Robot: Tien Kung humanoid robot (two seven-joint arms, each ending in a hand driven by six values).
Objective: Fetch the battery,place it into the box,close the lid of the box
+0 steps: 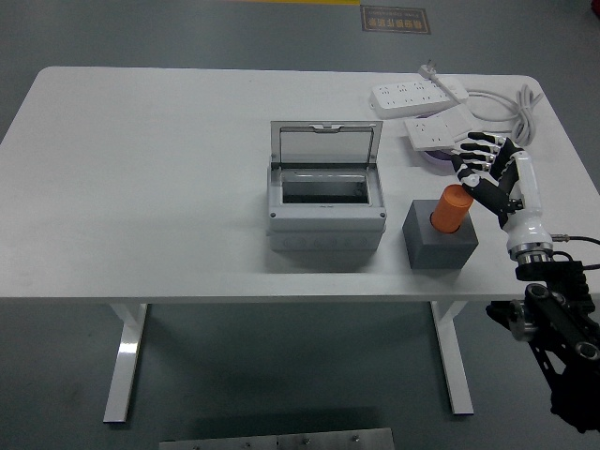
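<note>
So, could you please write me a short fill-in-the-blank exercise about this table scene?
1. The orange cylindrical battery stands in a dark grey square ____.
2. The grey plastic box has its clear hinged lid ____.
3. The right hand, fingers spread, hovers just ____ of the battery, as the picture shows it.
4. Two white power strips lie near the table's far ____ corner.

Missing words: holder; open; right; right

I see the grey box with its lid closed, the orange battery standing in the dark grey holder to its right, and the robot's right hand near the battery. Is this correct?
One detail is wrong. In the head view the lid of the grey box is open, standing up at the back. The rest holds: the orange battery stands in the dark grey holder, with the right hand close beside it.
</note>
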